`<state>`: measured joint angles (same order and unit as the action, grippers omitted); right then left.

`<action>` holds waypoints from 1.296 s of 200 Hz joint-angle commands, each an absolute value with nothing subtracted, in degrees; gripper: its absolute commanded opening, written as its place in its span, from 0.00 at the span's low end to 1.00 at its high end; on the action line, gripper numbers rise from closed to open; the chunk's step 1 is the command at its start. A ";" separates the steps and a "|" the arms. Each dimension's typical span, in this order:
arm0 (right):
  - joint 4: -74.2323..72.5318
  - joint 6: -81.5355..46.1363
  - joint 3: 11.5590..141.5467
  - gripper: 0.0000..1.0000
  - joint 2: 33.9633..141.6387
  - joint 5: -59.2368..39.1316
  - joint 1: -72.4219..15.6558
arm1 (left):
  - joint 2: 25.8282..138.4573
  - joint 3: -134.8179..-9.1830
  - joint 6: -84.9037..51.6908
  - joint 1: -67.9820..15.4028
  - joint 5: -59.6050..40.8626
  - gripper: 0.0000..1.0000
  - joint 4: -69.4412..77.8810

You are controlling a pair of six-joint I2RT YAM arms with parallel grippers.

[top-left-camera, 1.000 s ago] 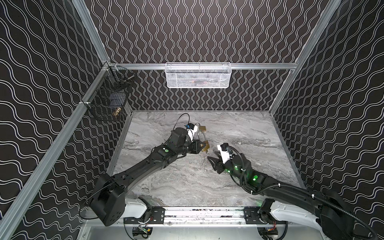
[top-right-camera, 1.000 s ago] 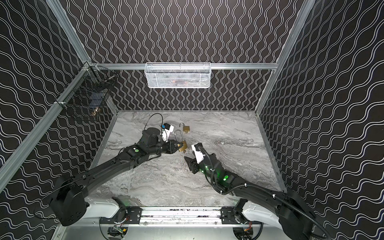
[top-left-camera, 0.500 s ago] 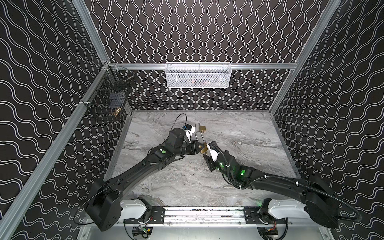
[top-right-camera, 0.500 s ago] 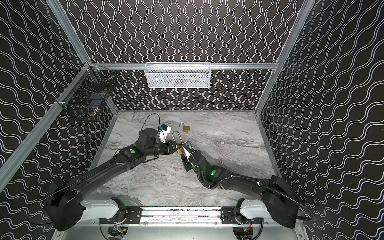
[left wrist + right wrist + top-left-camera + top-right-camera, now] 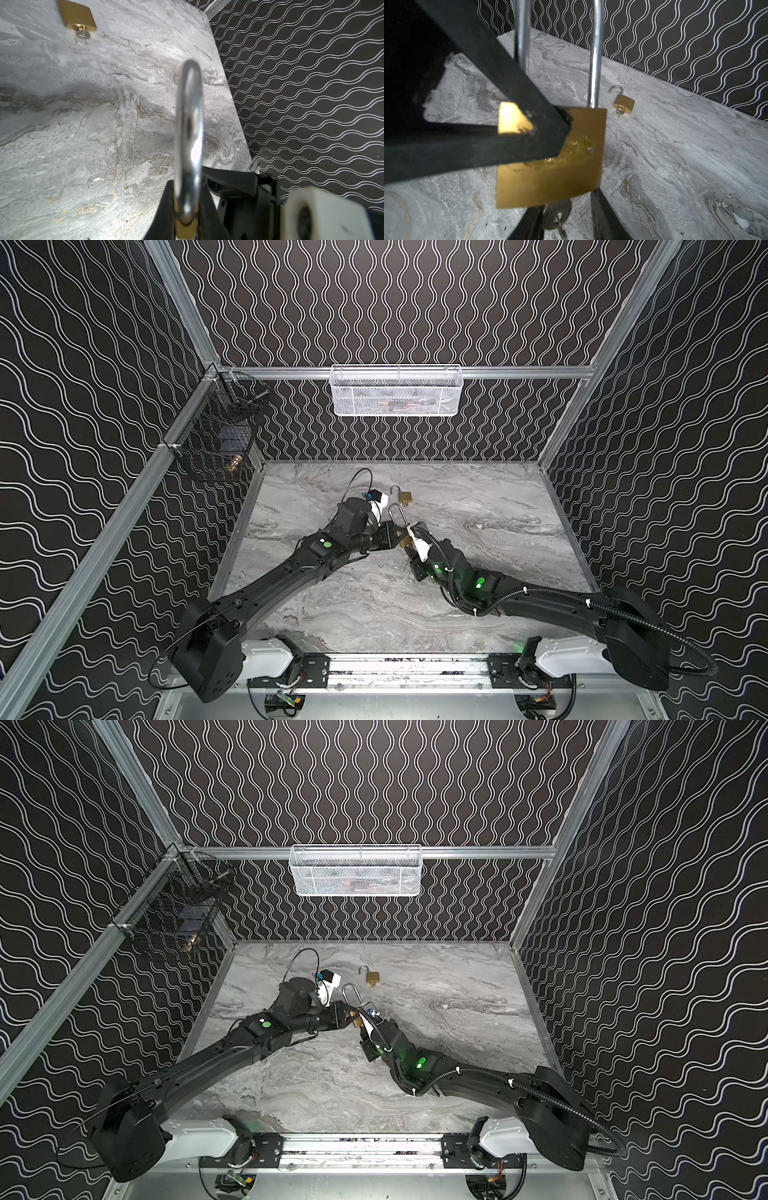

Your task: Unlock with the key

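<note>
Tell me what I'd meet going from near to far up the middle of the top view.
Front rail → long-shackle padlock, held above the table → small padlock, lying on the table with its shackle open → white mesh basket on the back wall.

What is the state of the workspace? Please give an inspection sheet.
Surface: grey marble tabletop.
Job's things: long-shackle padlock held upright, key in its base; small padlock lying apart, shackle open.
Clutter: nothing seen.
Grippers: left gripper shut on long-shackle padlock; right gripper open around the key.
Cables: black cable loop above left wrist.
Surroundings: white mesh basket on back rail; black wire basket, left wall.
</note>
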<state>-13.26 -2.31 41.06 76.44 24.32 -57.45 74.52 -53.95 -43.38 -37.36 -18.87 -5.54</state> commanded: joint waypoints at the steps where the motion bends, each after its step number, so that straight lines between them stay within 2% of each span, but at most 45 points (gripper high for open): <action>1: -15.12 -1.32 41.92 0.29 76.94 25.80 -57.72 | 74.56 -53.88 -44.71 -37.40 -18.98 0.00 -2.28; 25: -14.97 -1.41 42.36 0.12 77.43 25.93 -57.74 | 73.99 -53.95 -44.65 -37.35 -18.38 0.00 -2.58; 45: -15.27 -1.49 42.11 0.04 77.08 25.37 -57.70 | 73.35 -54.26 -43.88 -37.35 -16.62 0.00 -4.08; 68: -15.77 -1.68 41.62 0.01 76.10 23.91 -57.74 | 72.71 -53.51 -42.95 -37.36 -14.65 0.00 -3.19; 75: -15.98 -1.89 41.36 0.06 75.75 23.52 -57.72 | 72.56 -52.97 -42.63 -37.36 -14.32 0.00 -2.48; 86: -15.72 -2.71 40.98 0.26 75.18 23.55 -57.74 | 72.13 -52.21 -41.83 -37.36 -13.36 0.00 -1.63; 92: -15.17 -3.40 40.68 0.34 74.75 23.51 -57.74 | 71.88 -51.83 -41.11 -37.33 -12.75 0.00 -1.67; 116: -13.87 -5.31 38.09 0.47 70.52 23.48 -57.18 | 70.18 -50.61 -36.08 -36.12 -11.67 0.00 -2.63; 131: -12.13 -5.47 37.53 0.54 66.63 21.03 -54.58 | 69.25 -49.31 -30.79 -34.86 -14.84 0.00 -1.93; 146: -13.30 -4.69 37.53 0.62 62.51 10.72 -48.92 | 69.04 -47.21 -24.28 -34.12 -22.47 0.00 0.83; 169: -19.12 -5.44 38.32 0.76 61.30 -14.94 -37.67 | 70.34 -45.61 -16.53 -34.04 -36.60 0.00 4.43; 184: -22.56 -5.84 39.77 0.79 63.46 -25.80 -34.24 | 70.60 -44.17 -15.51 -34.04 -41.62 0.00 7.63; 212: -24.54 -6.26 43.12 0.79 69.18 -37.09 -32.79 | 69.83 -41.84 -16.68 -34.01 -45.06 0.00 13.51; 239: -34.49 -10.73 40.83 0.78 71.07 -40.88 -32.78 | 71.00 -42.28 -16.58 -34.02 -46.87 0.00 13.47; 259: -33.85 -11.04 42.18 0.77 72.55 -41.33 -32.79 | 71.40 -42.26 -17.17 -34.03 -48.20 0.00 14.91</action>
<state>-27.81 -9.04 41.28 71.22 -35.83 -32.88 71.13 -41.98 -17.87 -34.09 -43.55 8.19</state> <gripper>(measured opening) 0.776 0.148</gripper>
